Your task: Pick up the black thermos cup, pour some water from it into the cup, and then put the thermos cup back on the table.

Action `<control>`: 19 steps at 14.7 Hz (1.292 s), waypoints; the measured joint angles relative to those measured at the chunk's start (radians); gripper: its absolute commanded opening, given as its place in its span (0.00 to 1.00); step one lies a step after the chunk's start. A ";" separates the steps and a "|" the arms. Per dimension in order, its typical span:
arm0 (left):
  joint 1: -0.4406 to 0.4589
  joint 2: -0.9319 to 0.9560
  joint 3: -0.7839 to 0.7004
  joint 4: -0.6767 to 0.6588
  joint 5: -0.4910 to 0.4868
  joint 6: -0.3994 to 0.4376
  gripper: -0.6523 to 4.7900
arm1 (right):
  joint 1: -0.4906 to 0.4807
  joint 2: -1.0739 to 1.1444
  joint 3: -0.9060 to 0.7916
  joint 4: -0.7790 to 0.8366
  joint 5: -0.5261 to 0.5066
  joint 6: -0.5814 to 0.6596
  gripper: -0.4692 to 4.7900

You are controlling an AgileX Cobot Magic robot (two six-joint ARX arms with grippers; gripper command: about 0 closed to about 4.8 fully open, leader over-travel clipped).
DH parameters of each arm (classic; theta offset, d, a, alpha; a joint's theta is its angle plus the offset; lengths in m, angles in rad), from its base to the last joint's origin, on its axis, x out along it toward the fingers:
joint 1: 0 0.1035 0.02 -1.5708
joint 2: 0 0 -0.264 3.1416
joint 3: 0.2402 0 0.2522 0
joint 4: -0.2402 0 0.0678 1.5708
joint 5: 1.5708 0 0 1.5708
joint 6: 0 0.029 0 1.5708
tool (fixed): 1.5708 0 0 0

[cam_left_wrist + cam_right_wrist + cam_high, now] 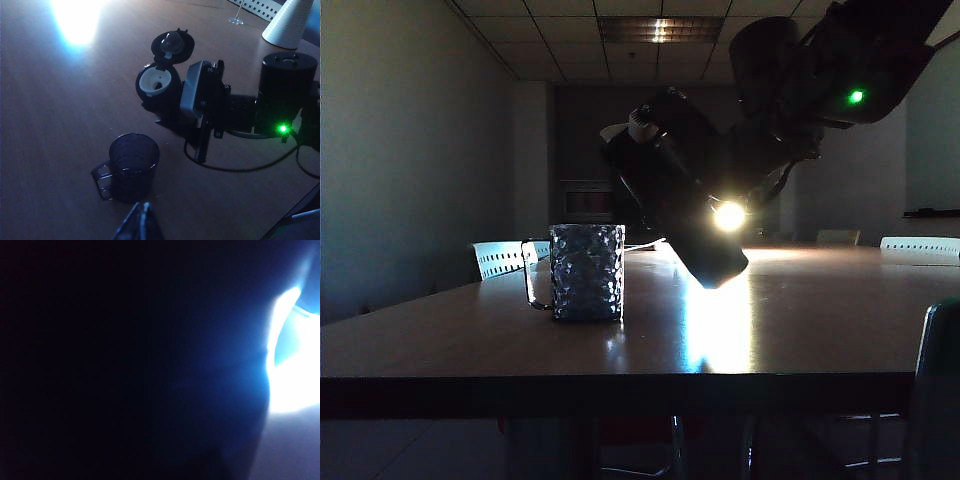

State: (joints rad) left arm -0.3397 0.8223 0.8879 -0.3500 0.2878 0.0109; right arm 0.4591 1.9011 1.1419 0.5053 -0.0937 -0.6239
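Right pincer [187,107] grips tilted black thermos cup [160,87] beside the glass cup [132,165]; left pincer [142,225] unreadable

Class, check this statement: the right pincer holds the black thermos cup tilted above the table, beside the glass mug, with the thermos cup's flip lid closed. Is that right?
One detail is wrong: the flip lid is open, exposing the pale spout, as the left wrist view shows. The rest stands: the right pincer holds the black thermos cup tilted above the table, beside the glass mug.

thermos cup [159,86]: 1 | glass cup [586,271]: 1 | table [800,320]: 1 | grippers: right gripper [200,107], left gripper [142,222]: 2
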 measured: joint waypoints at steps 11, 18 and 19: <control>0.000 0.000 0.000 -0.006 0.024 0.000 0.11 | 0.006 -0.001 0.000 -0.074 0.075 -0.426 0.29; 0.000 0.000 0.000 -0.019 0.024 0.000 0.11 | 0.016 0.001 0.008 0.017 0.095 -0.515 0.29; 0.000 0.000 0.000 -0.026 0.024 0.000 0.11 | 0.020 0.000 0.012 0.023 0.103 -0.552 0.29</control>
State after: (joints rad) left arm -0.3397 0.8227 0.8879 -0.3756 0.3119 0.0109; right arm 0.4793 1.9015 1.1538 0.5285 0.0097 -1.1759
